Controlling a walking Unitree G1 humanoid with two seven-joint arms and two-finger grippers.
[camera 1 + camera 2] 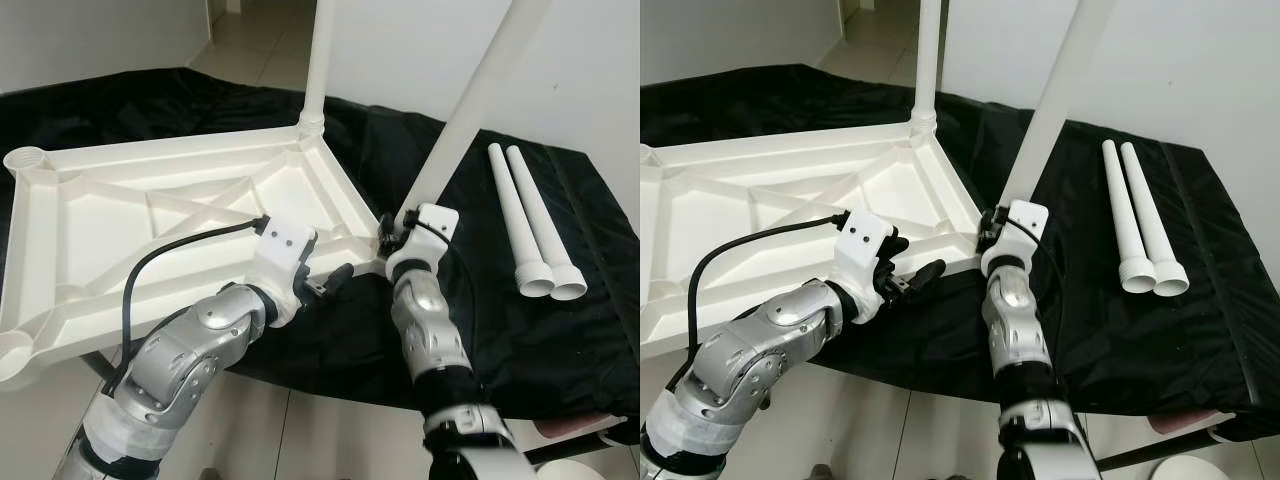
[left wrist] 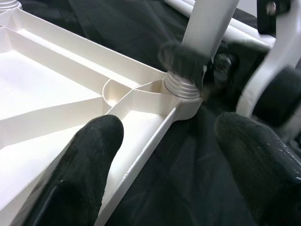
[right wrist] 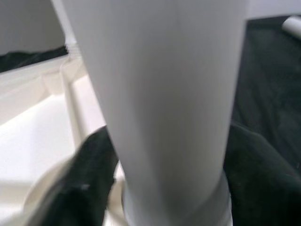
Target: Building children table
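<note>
The right gripper (image 1: pixel 392 232) clamps the base of a long white plastic leg (image 1: pixel 470 105), probably to seat it into the corner socket of the upturned white ribbed plastic table panel (image 1: pixel 120 200). The left gripper (image 1: pixel 325 282), fingers spread and empty, straddles the panel's edge nearby, seemingly steadying it. Two spare white legs (image 1: pixel 530 215) lie on the black-draped tabletop (image 1: pixel 590 330).

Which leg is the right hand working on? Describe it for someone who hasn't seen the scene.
Find the upturned white tabletop on the black cloth. At its near right corner a white leg leans, held by the right hand. The far leg stands upright; two spare legs lie flat.
</note>
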